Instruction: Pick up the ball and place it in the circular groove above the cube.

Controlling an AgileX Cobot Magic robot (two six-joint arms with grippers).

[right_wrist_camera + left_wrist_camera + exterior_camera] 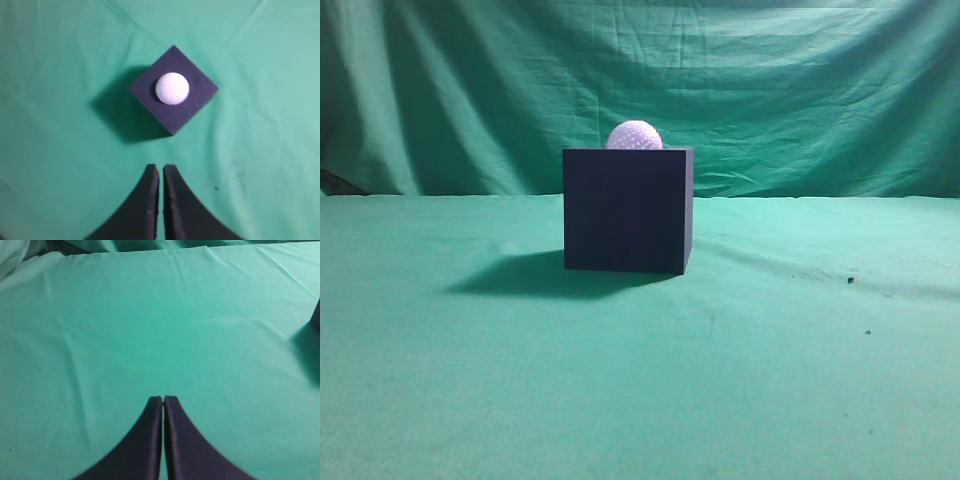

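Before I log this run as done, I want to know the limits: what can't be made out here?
- Groove: hidden under the white ball on the dark cube in the right wrist and exterior views.
- Cube in the left wrist view: cut off by the right edge.
- Arms: out of the exterior view.
- Dark specks on the cloth: too small to identify.

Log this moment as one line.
ball: seated on cube | left gripper: shut, empty | right gripper: shut, empty, above cube
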